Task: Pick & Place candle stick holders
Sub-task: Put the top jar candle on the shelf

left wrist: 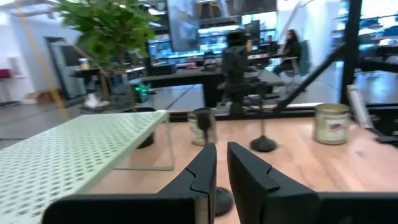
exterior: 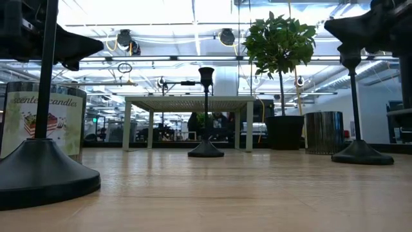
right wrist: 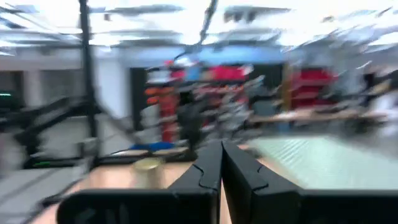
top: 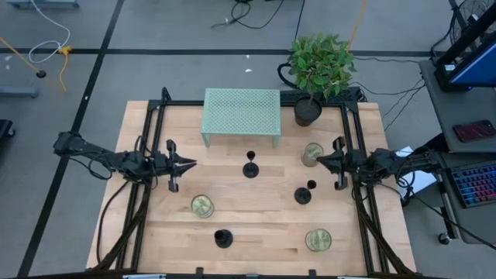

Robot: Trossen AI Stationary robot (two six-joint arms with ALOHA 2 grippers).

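In front of the green mesh rack [top: 241, 115], in the high view, three candle stick holders [top: 250, 166] stood on the surface [top: 256, 225], one just before the rack, the others [top: 303, 192] [top: 223, 238] farther out. The left tool [top: 188, 163] and right tool [top: 319, 160] hovered at the rack's either side. In the left wrist view, the fingers [left wrist: 202, 174] were nearly pressed together. The blurred right wrist view seemingly showed fingers [right wrist: 210, 167] together.

Three small matte-black candle stick holders stand upright and well apart, each with a round flat base, thin stem and tiny cup. One [top: 250, 167] sits at the frame's centre, another [top: 304, 193] right of centre, the third [top: 223, 238] at lower centre.
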